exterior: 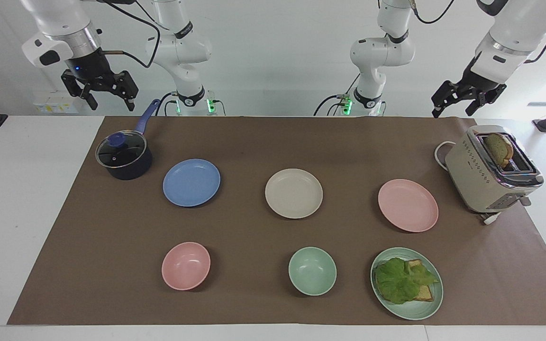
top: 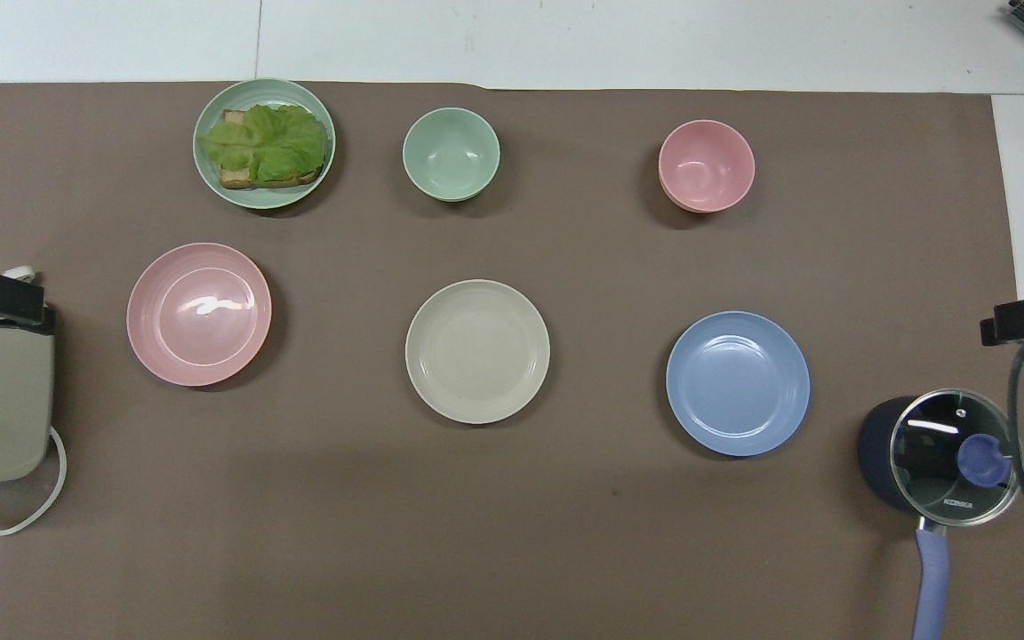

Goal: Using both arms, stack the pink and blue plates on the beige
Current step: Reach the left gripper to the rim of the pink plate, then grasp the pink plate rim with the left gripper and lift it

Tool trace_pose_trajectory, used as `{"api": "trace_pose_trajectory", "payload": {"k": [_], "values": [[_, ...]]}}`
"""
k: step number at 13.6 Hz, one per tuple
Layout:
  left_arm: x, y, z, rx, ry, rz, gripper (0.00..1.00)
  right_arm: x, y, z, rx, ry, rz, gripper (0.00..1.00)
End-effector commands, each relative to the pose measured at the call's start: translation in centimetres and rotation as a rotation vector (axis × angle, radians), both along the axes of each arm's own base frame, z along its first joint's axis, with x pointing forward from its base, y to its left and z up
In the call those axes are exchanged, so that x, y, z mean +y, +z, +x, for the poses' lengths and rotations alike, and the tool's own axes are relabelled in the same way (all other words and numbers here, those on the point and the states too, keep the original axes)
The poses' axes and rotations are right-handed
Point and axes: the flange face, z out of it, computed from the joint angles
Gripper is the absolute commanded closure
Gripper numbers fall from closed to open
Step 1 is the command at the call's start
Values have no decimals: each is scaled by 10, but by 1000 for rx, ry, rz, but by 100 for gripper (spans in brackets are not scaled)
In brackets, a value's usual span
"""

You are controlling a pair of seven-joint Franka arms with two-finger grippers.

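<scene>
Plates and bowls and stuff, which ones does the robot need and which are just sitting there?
Needed: pink plate, blue plate, beige plate.
Just sitting: pink bowl, green bowl, green plate with bread and lettuce, toaster, lidded pot.

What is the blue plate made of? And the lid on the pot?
The blue plate looks like glazed ceramic: smooth, even colour with a bright shine. The pot lid looks like clear glass with a metal rim; you can see through it.
</scene>
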Motion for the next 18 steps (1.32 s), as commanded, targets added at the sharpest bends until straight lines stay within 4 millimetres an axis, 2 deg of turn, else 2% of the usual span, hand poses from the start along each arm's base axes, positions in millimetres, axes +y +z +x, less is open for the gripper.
{"api": "trace_pose_trajectory", "payload": {"k": [1, 3, 7, 9, 11, 12, 14, 17, 18], "values": [[7, -62, -3, -2, 22, 8, 0, 0, 4, -4, 6, 19, 6, 0], [24, -110, 2, -23, 46, 8, 0, 0, 4, -4, 6, 19, 5, 0], [37, -213, 25, -2, 74, 12, 0, 0, 4, -4, 6, 19, 5, 0], [41, -252, 39, -6, 84, 14, 0, 0, 4, -4, 6, 19, 6, 0], [58, -281, 45, -3, 113, 15, 0, 0, 4, -4, 6, 19, 5, 0], [60, -289, 47, -9, 117, 15, 0, 0, 4, -4, 6, 19, 5, 0], [71, -312, 43, 11, 134, 16, 0, 0, 4, -4, 6, 19, 5, 0], [65, -321, 35, 30, 131, 16, 0, 0, 4, -4, 6, 19, 5, 0], [64, -322, 33, 32, 122, 15, 41, 0, 4, -4, 6, 19, 5, 0]]}}
